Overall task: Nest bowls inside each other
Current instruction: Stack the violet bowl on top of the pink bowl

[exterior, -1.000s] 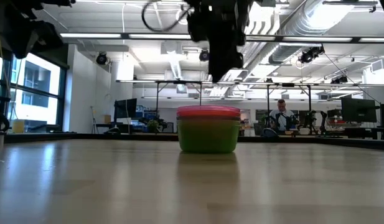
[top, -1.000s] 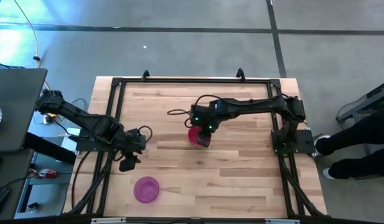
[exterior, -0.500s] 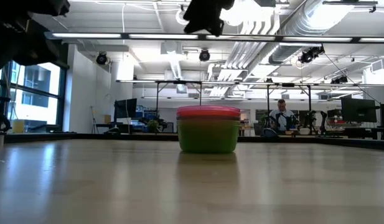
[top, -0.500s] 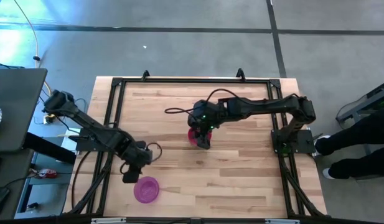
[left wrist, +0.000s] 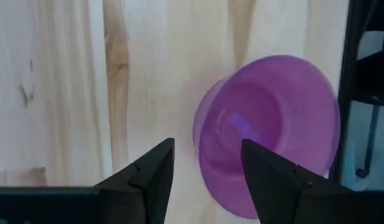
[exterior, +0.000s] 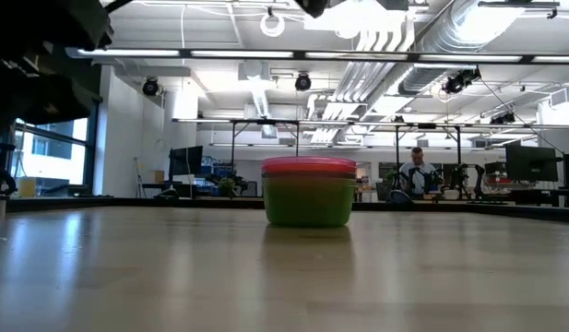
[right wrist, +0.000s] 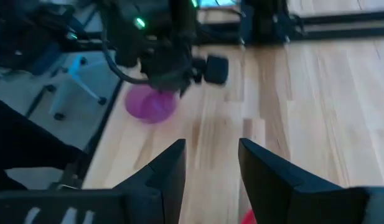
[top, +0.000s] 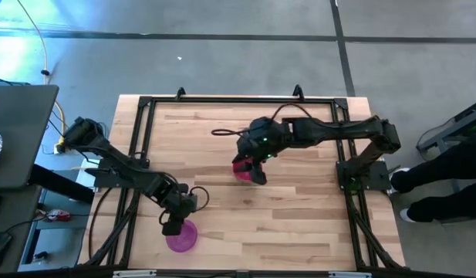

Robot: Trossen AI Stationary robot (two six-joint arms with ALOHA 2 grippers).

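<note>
1. Nearest the front edge of the table, toward its left side, lies the purple bowl, mouth up and on its own.
2. The left gripper hangs just over that bowl's back-left rim. In the left wrist view its two fingers are spread apart with nothing between them, and the purple bowl sits just past the tips — not touching them.
3. Farther back, around the middle of the table, stands the stack of bowls: a green one at the bottom, with red and pink rims showing above it.
4. The right gripper hovers above that stack, clear of it — its fingers are parted and hold nothing.
5. Beyond the table, a person is in the room behind.
</note>
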